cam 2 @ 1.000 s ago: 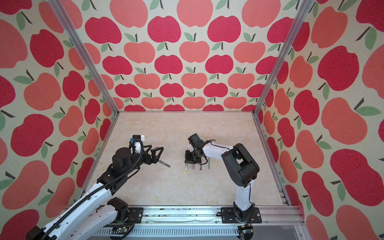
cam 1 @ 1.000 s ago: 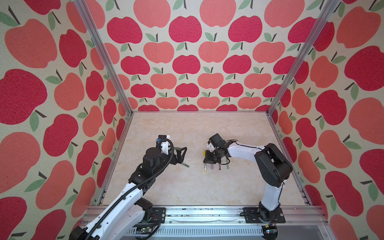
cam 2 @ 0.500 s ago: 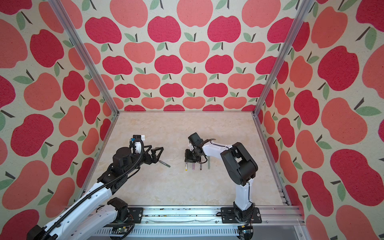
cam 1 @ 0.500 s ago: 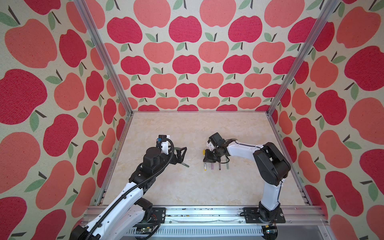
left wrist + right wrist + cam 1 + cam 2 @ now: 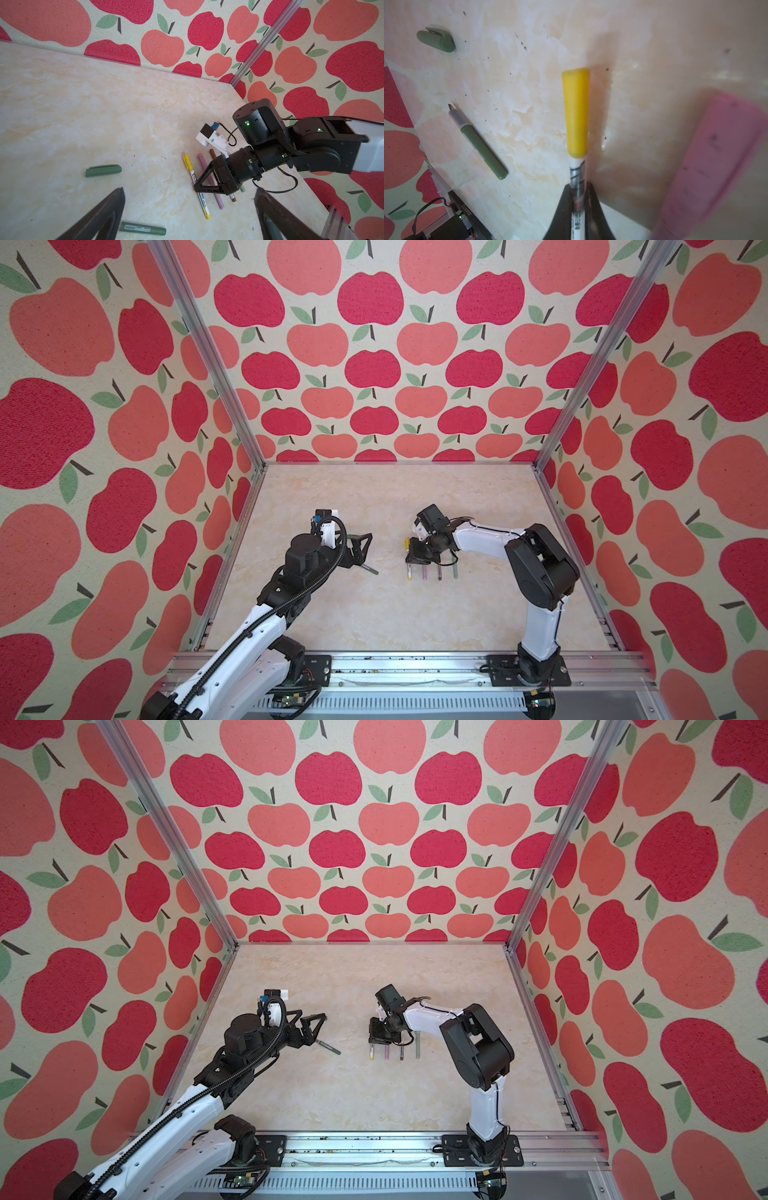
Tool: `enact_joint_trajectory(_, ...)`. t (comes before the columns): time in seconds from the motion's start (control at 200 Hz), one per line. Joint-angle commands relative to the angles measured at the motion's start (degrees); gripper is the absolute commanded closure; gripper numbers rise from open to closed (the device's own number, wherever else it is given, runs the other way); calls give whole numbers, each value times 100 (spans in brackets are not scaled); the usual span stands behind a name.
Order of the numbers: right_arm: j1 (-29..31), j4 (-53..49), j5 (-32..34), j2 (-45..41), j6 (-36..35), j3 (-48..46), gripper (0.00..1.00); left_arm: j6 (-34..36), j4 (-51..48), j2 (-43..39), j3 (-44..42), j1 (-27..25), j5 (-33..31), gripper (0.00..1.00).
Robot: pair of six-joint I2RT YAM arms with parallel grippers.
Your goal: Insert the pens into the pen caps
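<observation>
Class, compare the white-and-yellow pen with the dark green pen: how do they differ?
The white-and-yellow pen wears a yellow cap; the dark green pen has a bare tip, its dark green cap lying apart. The right gripper is shut on the white-and-yellow pen; the dark green pen lies free, ungripped. Both are slim markers.

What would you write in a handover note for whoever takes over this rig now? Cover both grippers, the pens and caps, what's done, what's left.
Left gripper: open, by the dark green pen.
Right gripper: shut on the white-and-yellow pen, yellow cap on.
Row beside it: lilac-pink pen and brown pen look capped; sage green pen cap end hidden.
To do: dark green pen lies uncapped, dark green cap apart from it; join them.
</observation>
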Motion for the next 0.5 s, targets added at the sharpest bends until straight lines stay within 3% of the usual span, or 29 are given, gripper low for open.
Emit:
enact_joint_trajectory(0.0, -43, -248, 212, 156, -101, 67, 87, -6, -104, -75, 70, 45, 55, 1)
enact_joint_trajectory(0.495, -41, -292, 256, 87, -101, 57, 77, -23, -157, -165, 67, 76, 26, 1)
